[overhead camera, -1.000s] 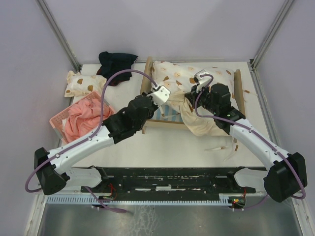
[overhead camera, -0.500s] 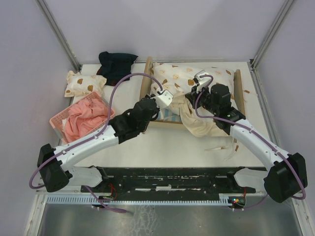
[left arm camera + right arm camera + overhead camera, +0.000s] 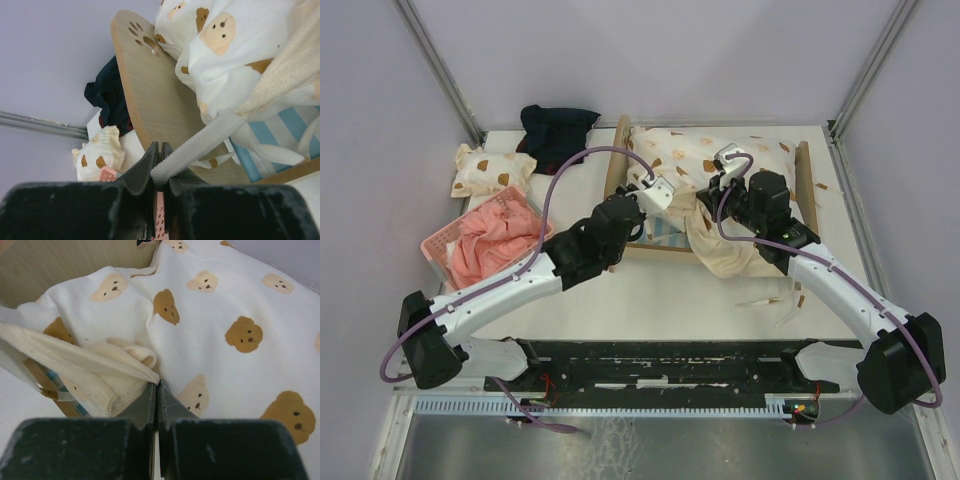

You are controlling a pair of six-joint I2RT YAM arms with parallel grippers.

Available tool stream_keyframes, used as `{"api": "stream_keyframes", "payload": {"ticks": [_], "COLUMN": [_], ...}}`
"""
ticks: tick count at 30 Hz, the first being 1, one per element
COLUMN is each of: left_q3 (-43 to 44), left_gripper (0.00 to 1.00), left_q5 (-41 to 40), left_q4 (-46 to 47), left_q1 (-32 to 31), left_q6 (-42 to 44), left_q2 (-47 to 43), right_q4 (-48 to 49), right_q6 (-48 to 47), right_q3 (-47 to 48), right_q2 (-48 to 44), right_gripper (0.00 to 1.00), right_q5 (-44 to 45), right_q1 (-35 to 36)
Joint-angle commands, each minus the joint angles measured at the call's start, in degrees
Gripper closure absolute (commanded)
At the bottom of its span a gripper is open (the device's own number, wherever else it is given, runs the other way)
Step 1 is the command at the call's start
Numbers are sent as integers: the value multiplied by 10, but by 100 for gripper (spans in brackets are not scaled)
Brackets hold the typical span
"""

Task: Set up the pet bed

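The pet bed (image 3: 616, 160) stands at the back middle, its paw-print headboard (image 3: 150, 85) on the left and low footboard (image 3: 807, 180) on the right. A bear-print quilt (image 3: 705, 152) lies bunched over it, and its cream underside (image 3: 725, 250) spills over the front rail. Some blue-striped mattress (image 3: 272, 142) shows beneath. My left gripper (image 3: 159, 148) (image 3: 670, 203) is shut on a white edge strip of the quilt (image 3: 200, 147) near the headboard. To its right, my right gripper (image 3: 158, 385) (image 3: 704, 205) is shut on a folded hem of the quilt (image 3: 100, 365).
A pink basket (image 3: 440, 240) with pink cloth sits at the left. Behind it lie a small bear-print pillow (image 3: 485, 168) and a dark cloth (image 3: 557, 125). Loose fabric ties (image 3: 775, 300) lie on the table right of centre. Metal posts stand at the back corners.
My left arm has reached a little further right toward the bed, still gripping the quilt strip. The right arm and the quilt fold in it have stayed put.
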Motion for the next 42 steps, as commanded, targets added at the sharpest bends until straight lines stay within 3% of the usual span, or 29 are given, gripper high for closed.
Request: {"api": "stream_keyframes", "payload": {"ticks": [1,8,17,24,28,31,36,42], "left_q3": [-12,-33,-96,-120,-109,-107,-152,-267], "left_gripper": [88,86,85,83,67,53,42,38], "left_q5": [-5,14,33,-31,-38,16,137,248], "left_q4": [37,44,72,113,73,36,35,168], "left_q1": [-6,-20,-21,-18,-17,-17,-19,-21], "left_q6": [21,1,-153,-170,-220,-294,-377,-412], "left_q2": [-14,2,7,22,18,-11,-92,-195], "right_q4": [18,19,18,10,0,-4,-10,-16], "right_q6": [-7,-9,-9,-9,-14,-14,-16,-15], "right_q3": [5,4,3,6,11,11,9,14], "right_q2": [-12,-10,-9,-16,-19,-19,-23,-26], "right_gripper": [98,98,98,98,98,98,98,98], "right_q5": [3,4,-1,-8,-9,-12,-10,-11], "right_q1": [-5,-5,-5,-5,-5,-5,-5,-5]}}
